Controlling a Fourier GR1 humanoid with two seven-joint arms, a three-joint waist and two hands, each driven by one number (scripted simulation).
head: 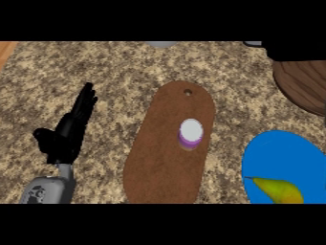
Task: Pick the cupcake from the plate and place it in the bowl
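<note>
From the head view, the counter (88,62) is speckled tan-and-brown granite with a strip of orange wood at its far left edge. A long, rounded brown board (158,172) with a small hole near its top lies in the middle, and the cupcake (190,134), white-topped with a purple wrapper, sits on it. To the right lies a glossy blue plate (278,153) carrying a yellow-green fruit (282,190). A dark wood-grained bowl (303,86) sits upper right. The left hand (68,131) rests at left, fingers straight and together. The right hand (296,49) is over the bowl's far rim; whether its fingers are apart or curled cannot be told.
</note>
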